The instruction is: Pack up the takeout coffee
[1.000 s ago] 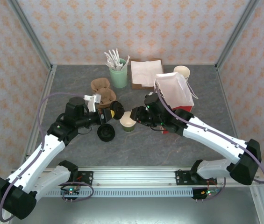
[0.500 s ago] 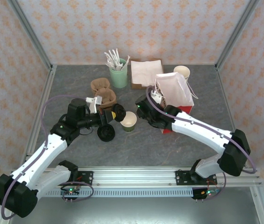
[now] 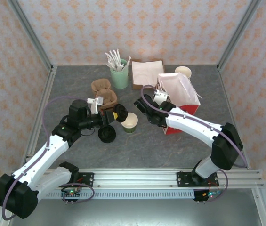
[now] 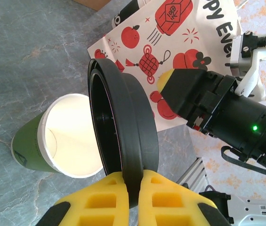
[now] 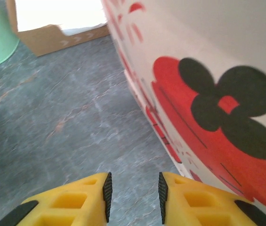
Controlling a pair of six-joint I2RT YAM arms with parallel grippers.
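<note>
Black lid [image 4: 123, 136] clenched on edge in left gripper [image 4: 132, 184], at 10 o'clock of open olive-green cup [image 3: 130, 123], mid-table. Empty right gripper [image 5: 133, 193] parted beside paper bag [image 3: 182, 96] at 2 o'clock. Step seems capping; next move needs lid levelled over rim, pressed.

The grey marbled worktop [image 3: 147, 150] carries an open olive-green paper cup [image 3: 129, 123] near its middle, a black lid [image 3: 107, 134] lying flat just left of it. Farther back stand a mint-green cup [image 3: 119, 79] (white stirrers inside), a brown pulp cup carrier, a napkin box [image 3: 147, 73], a cream cup [image 3: 183, 72] and a red-and-white bag [image 3: 180, 92].
</note>
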